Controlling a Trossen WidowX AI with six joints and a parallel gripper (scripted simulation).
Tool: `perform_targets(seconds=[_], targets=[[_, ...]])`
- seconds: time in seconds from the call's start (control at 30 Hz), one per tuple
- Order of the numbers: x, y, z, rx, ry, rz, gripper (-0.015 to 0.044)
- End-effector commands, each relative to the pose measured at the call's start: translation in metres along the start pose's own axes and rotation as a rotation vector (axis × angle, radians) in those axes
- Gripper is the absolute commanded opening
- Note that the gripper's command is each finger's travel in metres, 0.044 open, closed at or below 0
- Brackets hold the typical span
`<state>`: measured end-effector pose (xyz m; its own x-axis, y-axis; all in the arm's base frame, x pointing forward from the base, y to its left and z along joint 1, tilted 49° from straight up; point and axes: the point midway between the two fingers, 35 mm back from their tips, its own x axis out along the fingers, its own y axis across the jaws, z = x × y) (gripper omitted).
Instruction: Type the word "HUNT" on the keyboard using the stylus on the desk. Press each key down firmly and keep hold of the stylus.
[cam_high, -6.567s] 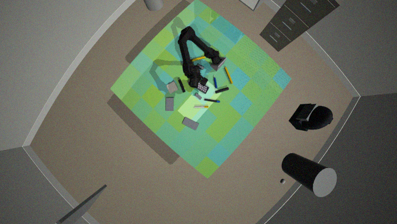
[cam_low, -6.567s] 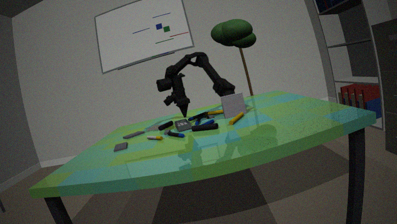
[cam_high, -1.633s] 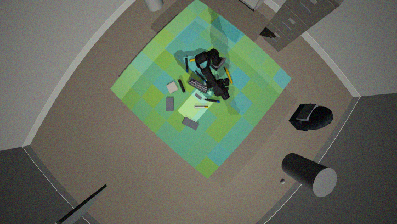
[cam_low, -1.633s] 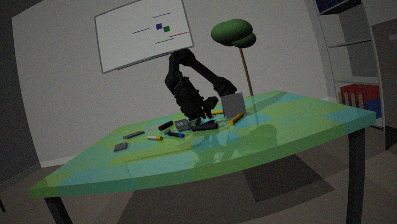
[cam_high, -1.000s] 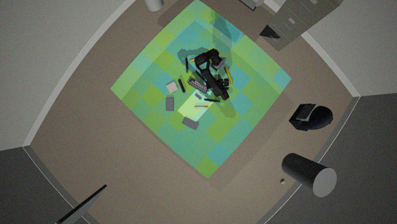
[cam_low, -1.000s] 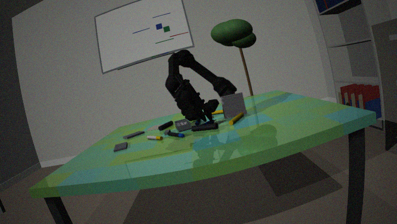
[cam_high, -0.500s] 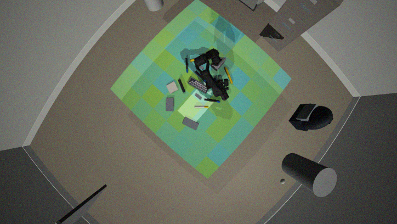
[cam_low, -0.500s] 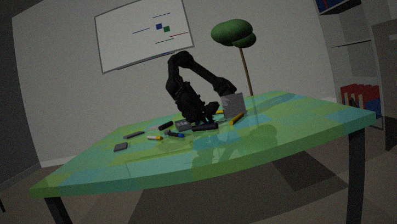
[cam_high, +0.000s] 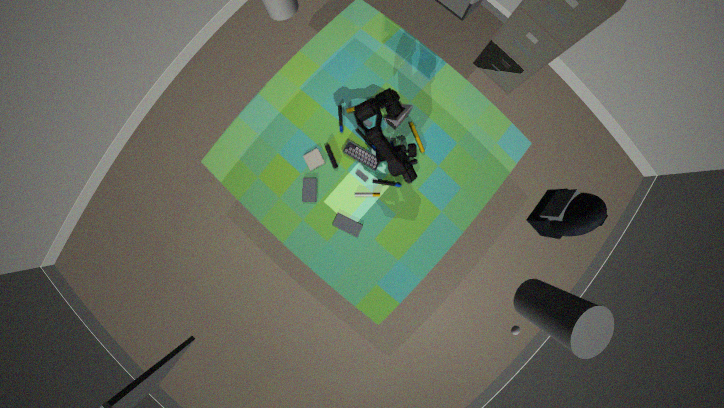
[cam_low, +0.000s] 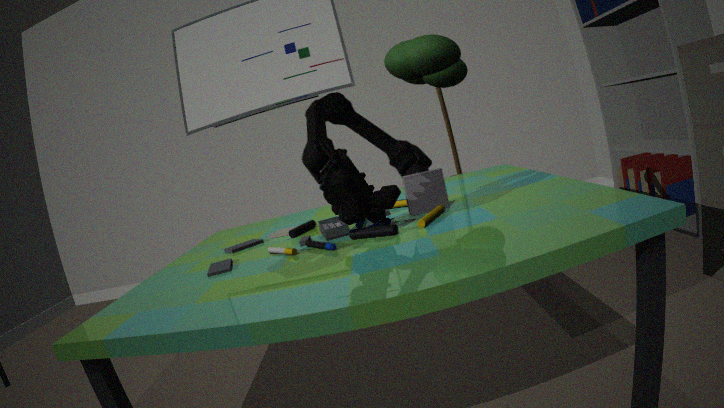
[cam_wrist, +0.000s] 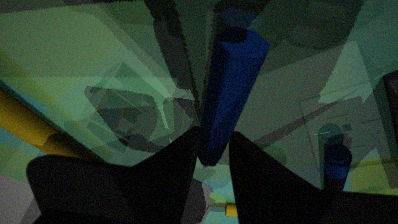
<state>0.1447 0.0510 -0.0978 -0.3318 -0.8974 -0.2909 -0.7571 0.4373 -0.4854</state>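
The stylus is a blue faceted pen (cam_wrist: 235, 75) in the wrist view, its near end between the fingertips. My gripper (cam_wrist: 214, 135) (cam_low: 373, 220) is shut on it, low over the desk. The stylus slants up and to the right in the wrist view. The grey keyboard (cam_high: 360, 154) (cam_low: 333, 228) lies beside the gripper arm; in the top view the arm covers the area at its right end. Single key letters are too small to read. The exact gap between the stylus and the desk cannot be told.
A yellow marker (cam_high: 416, 137) (cam_low: 431, 216) lies right of the arm. A dark blue-ended pen (cam_high: 386, 182) (cam_low: 321, 245) and a white-and-yellow marker (cam_high: 365, 194) (cam_low: 281, 250) lie near the keyboard. A black marker (cam_high: 331, 155) (cam_low: 302, 228) lies left of it. A grey upright panel (cam_low: 425, 191) stands by the arm's base.
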Motion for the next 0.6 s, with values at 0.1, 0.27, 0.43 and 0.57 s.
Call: perform_targets(seconds=[0.1, 0.27, 0.43, 0.57], targets=[[-0.007, 0.0, -0.003, 0.0, -0.002, 0.0, 0.0], [-0.035, 0.0, -0.019, -0.001, -0.001, 0.001, 0.0], [-0.044, 0.0, -0.025, -0.001, -0.001, 0.001, 0.0], [-0.044, 0.0, -0.025, -0.001, -0.001, 0.001, 0.0]])
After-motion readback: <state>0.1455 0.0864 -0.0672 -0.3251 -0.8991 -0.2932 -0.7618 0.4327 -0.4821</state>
